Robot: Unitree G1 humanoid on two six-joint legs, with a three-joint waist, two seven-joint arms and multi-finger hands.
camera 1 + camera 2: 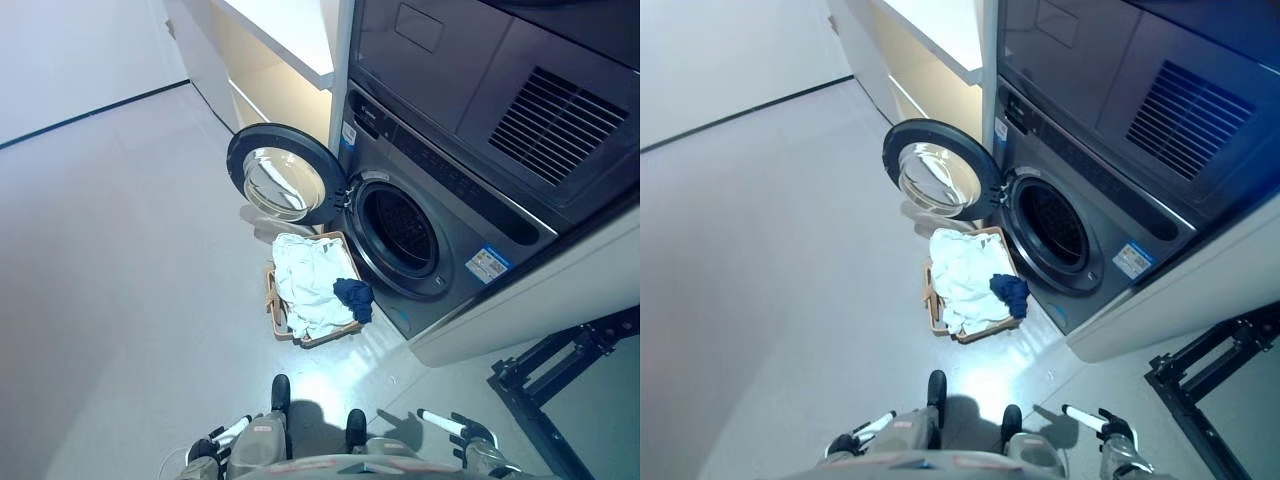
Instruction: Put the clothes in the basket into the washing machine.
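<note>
Basket [283, 330] on floor [120, 260], just before washing machine [440, 215], beside its open round door [283, 172]. White clothes [308, 280] heaped inside, dark blue garment [354, 296] over rim nearest drum opening [400, 232]. Left hand [222, 436] and right hand [455, 426] low at bottom edge, fingers extended, holding nothing, well apart from basket.

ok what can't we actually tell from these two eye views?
- Drum of the washing machine: too dark in both views to see if anything is inside.
- Basket: white cloth and dark blue garment cover whatever lies underneath.
</note>
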